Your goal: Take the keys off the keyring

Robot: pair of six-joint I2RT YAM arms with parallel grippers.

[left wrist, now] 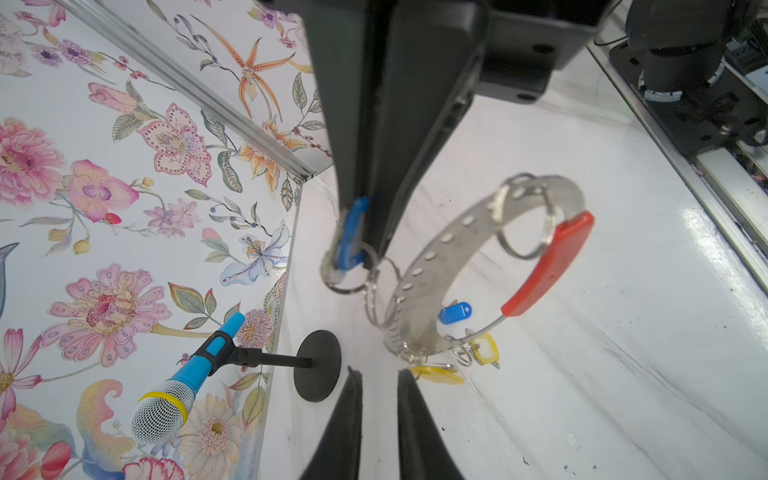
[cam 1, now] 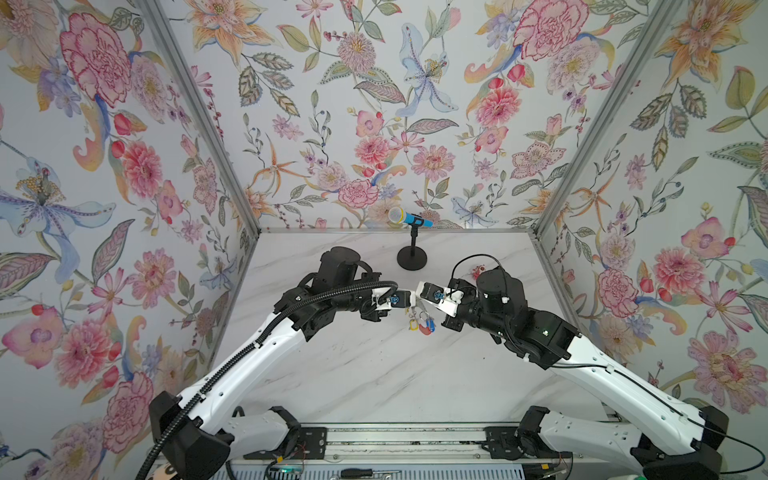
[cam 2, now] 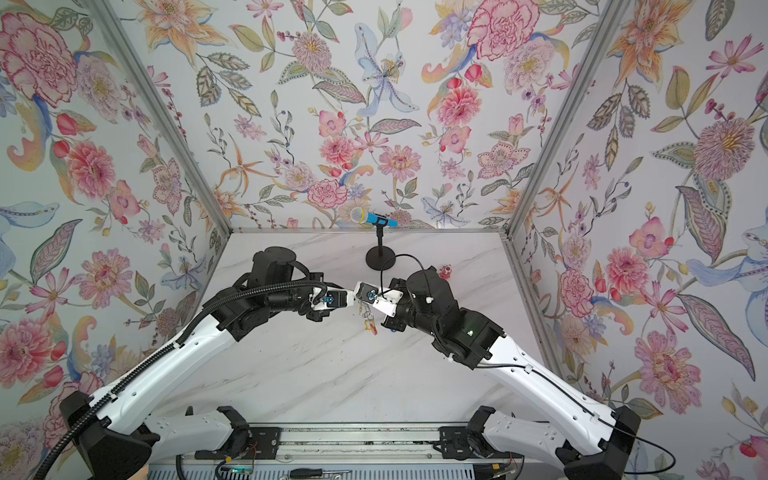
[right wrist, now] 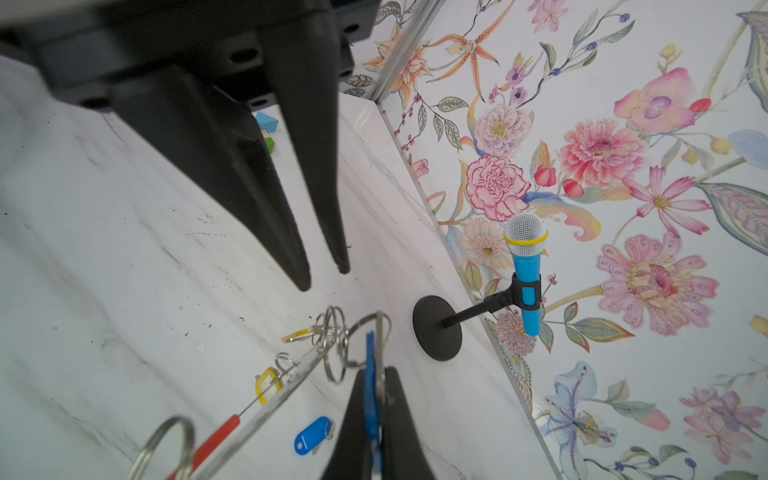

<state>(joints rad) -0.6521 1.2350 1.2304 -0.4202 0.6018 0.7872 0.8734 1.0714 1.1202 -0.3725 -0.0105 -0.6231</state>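
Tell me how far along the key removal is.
Done, possibly: one blue-tagged key lies on the table, seemingly off the keyring, though I can't be sure. In hand: the right gripper is shut on another blue tag, still chained to the keyring; the left gripper is open, holding nothing. Left: two yellow-tagged keys still on it.

light: bright, even | shadows: faint | glare: sheen on table (left wrist: 702,232) | wrist close-ups soft | edges bowed
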